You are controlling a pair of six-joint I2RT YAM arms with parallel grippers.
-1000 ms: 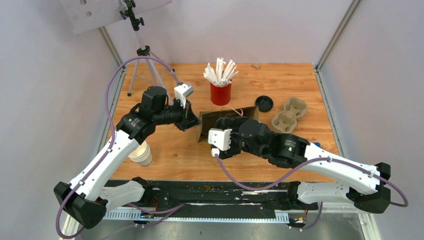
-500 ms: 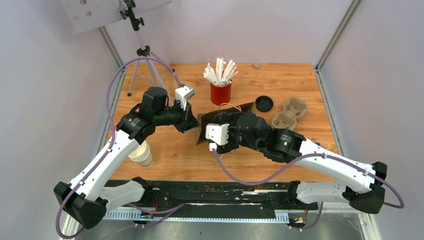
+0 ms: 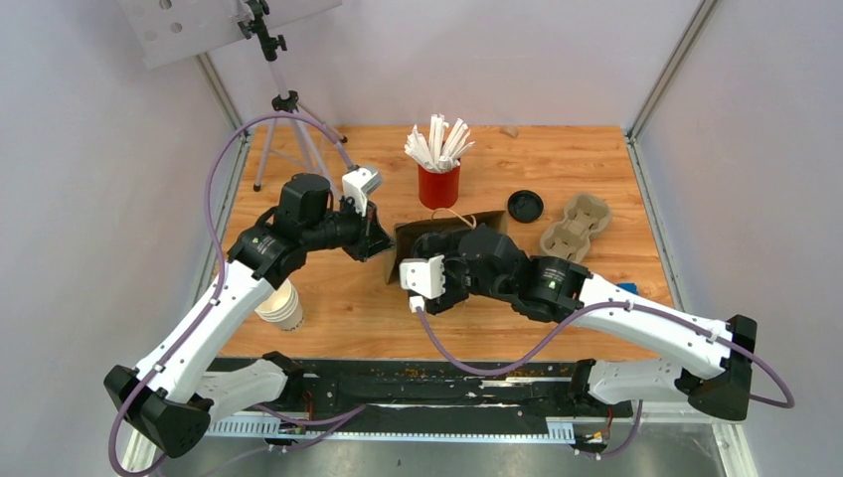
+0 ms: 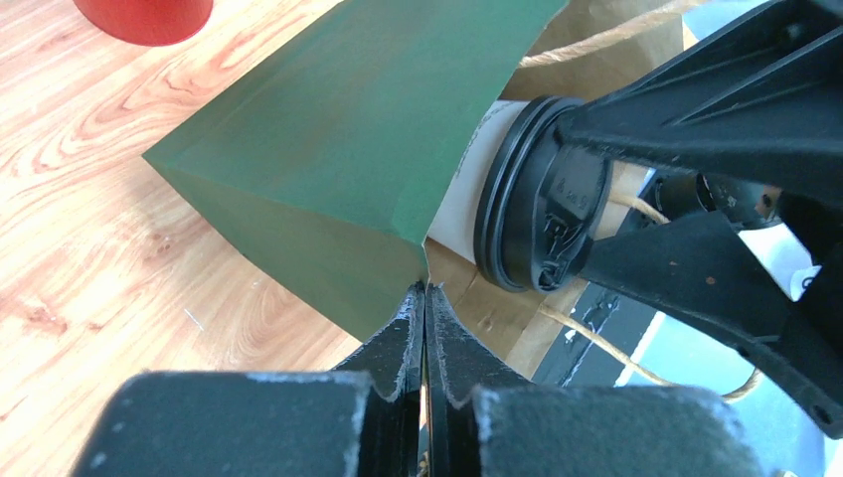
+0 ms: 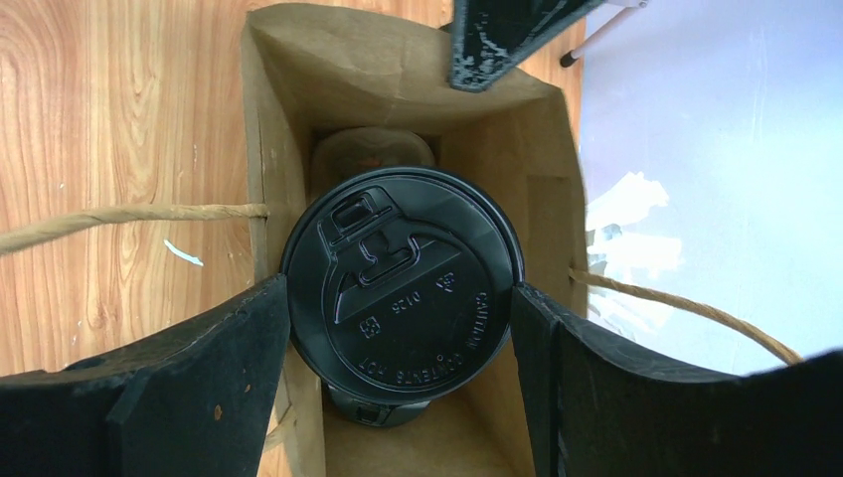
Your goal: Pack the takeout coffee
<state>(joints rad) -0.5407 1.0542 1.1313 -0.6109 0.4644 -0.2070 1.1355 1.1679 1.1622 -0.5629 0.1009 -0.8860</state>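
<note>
Coffee cup at the mouth of the bag, nearest items listed first. A stack of paper cups is seen to the near left of the bag, well apart from it. The bag is stood upright on the table, mouth turned up. One corner of that mouth is pinched by the left gripper, shut tight on the paper, so the opening is held apart. The coffee cup is carried lid up, somewhat tilted, by the right gripper, which is clamped across the black lid. The white body is partly inside the bag mouth and the lid is just outside it. Beyond the bag a red cup of sticks is shown, and to its far right a loose lid and a cardboard carrier.

Likely faults:
- The thin paper may be pulled from the pinch or torn, so that the mouth collapses onto the cup.
- The lid may be popped off if the cup is snagged on the bag wall or on a rope handle.
- A cup released at a tilt may tip over or leak.

What lies deeper in the bag cannot be made out.
</note>
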